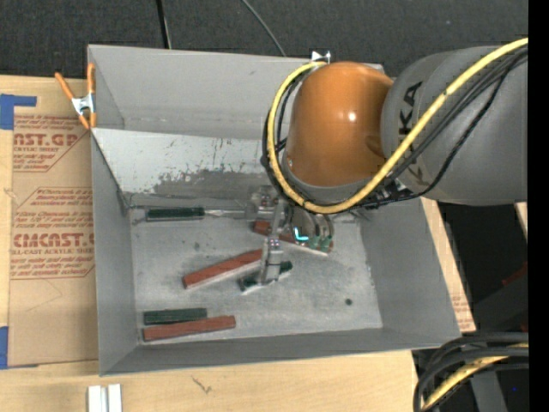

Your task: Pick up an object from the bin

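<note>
My gripper [271, 269] reaches down into the middle of the bin from under the orange wrist cover. Its tip stands at the right end of a reddish-brown flat stick [221, 269] that lies slanted on the bin floor. A small dark green piece [256, 283] lies right beside the tip, touching or nearly touching it. A small orange-brown bit [261, 227] lies just behind the gripper, near the back wall.
A dark green stick [174, 215] with a thin metal rod lies along the back wall at the left. Near the front wall, a dark green bar [174, 316] and a reddish-brown bar [189, 327] lie side by side. The arm covers the bin's right rear.
</note>
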Controlling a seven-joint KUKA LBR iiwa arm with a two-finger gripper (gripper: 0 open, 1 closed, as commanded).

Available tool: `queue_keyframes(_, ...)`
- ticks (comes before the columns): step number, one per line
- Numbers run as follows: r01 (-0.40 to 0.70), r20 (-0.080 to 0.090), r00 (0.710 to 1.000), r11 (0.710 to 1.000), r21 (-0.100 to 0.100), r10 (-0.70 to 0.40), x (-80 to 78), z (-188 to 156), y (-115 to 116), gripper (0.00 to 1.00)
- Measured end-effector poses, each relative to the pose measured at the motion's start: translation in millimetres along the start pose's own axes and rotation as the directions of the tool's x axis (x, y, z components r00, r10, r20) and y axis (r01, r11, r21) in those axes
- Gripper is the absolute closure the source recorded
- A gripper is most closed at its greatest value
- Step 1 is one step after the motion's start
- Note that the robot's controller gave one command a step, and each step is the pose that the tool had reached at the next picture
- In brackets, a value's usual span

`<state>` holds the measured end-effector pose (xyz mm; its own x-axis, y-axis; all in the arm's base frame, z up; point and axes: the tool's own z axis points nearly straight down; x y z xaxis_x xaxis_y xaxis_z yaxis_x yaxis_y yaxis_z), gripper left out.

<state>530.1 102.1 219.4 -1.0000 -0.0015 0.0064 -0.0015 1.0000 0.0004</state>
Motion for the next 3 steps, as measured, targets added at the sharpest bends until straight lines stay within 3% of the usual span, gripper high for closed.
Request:
queue_keyframes(1,-0.001,0.008,1.0,1.0,-0.001,0.001,-1.7,-4,-1,0.0)
queue_keyframes(2,-0.011,0.014,1.0,1.0,-0.002,0.011,-1.6,48,1,0.0)
queue_keyframes(3,-0.11,0.004,0.994,0.994,-0.001,0.11,20.5,150,-48,1.0)
